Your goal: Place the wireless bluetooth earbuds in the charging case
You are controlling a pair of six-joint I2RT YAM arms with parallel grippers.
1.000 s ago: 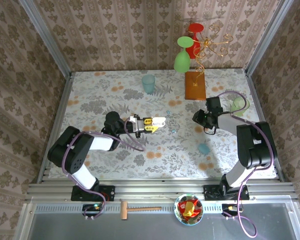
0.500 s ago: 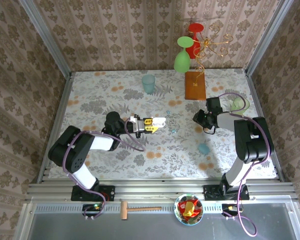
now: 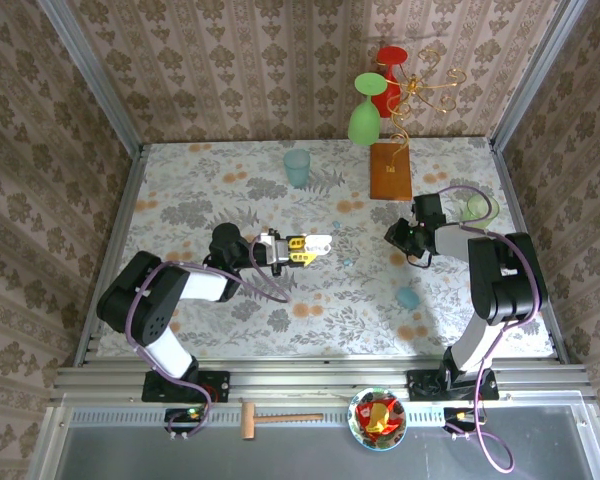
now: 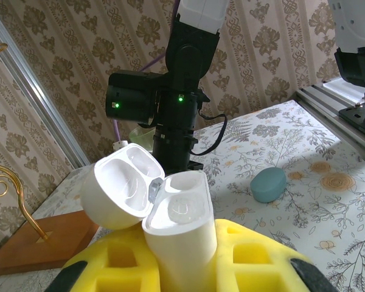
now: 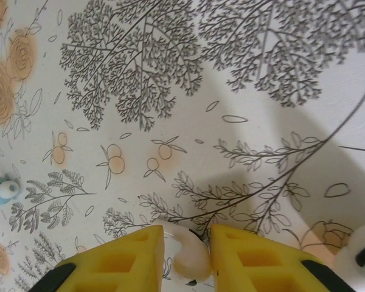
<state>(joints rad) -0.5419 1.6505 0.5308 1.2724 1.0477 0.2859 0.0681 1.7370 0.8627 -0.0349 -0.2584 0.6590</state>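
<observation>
L tool (image 4: 182, 246) clamps glossy rounded white case (image 4: 176, 210), lid open; R tool (image 5: 187, 242) pinches smooth white earbud (image 5: 191, 260)

Left arm (image 3: 145, 300) and right arm (image 3: 505, 285): black joints, white links, looping purple cables (image 3: 258, 283). Fingers (image 4: 255, 243) are blocky yellow with square recesses. Green lights (image 4: 180, 98) dot the right wrist.

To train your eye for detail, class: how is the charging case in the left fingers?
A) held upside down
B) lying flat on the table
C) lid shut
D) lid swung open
D: the left wrist view shows the white charging case upright between the yellow left fingers, its lid hinged open.
</observation>
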